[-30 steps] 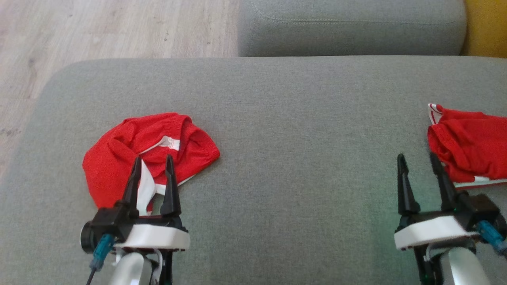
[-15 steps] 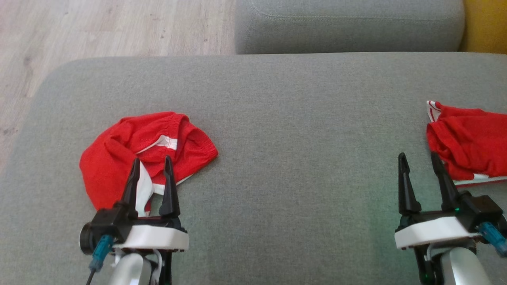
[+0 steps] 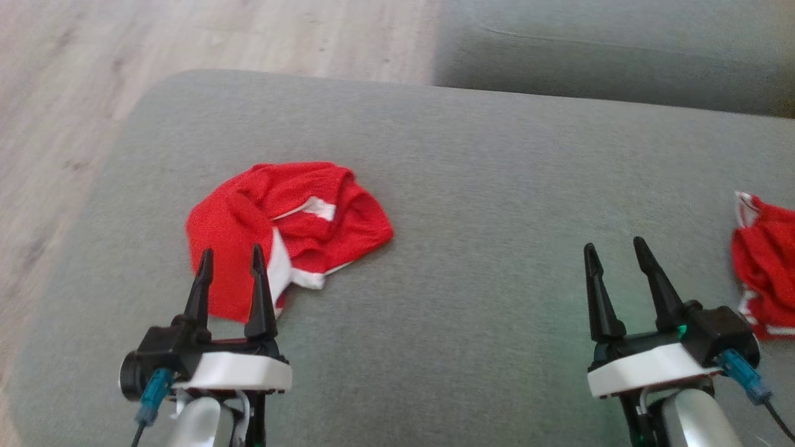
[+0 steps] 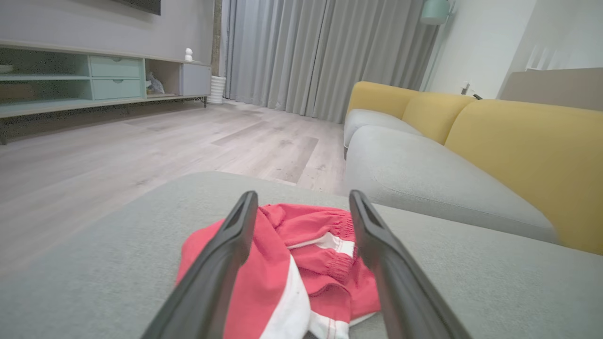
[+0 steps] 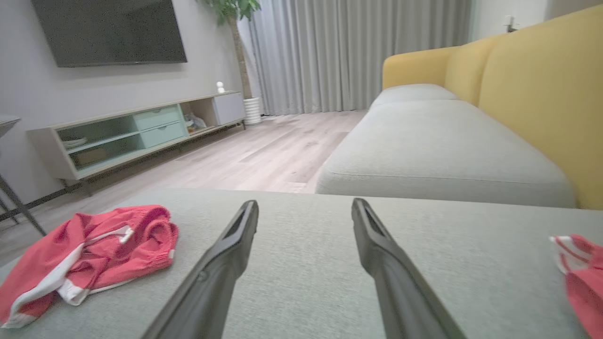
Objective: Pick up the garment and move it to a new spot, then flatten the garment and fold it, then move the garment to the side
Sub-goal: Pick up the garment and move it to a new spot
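The crumpled red shorts (image 3: 286, 230) lie in a heap on the left part of the grey cushion (image 3: 484, 186), white trim showing, not far from the edge where the wooden floor (image 3: 124, 49) begins. The left gripper (image 3: 231, 249) sits just short of the heap with its 2 fingers spread wide and nothing between them. In the left wrist view the cloth is framed squarely ahead between those fingers. Whether the tips touch the fabric I cannot tell. The right gripper (image 3: 613, 243) is equally wide open and empty over bare cushion, with a second red garment (image 3: 767, 273) off to its right at the picture's edge.

To me the pick-up has not yet begun. I'd say the left fingers should come down on a raised fold, such as the puckered waistband ridge near the middle of the heap, rather than on the flat near edge where they might only skim the cushion. A deep bite on 1 thick ridge should hold better than a nip at thin cloth. Then lift until the whole bundle hangs free before carrying it toward the bare middle, so nothing drags or slides toward the floor side.
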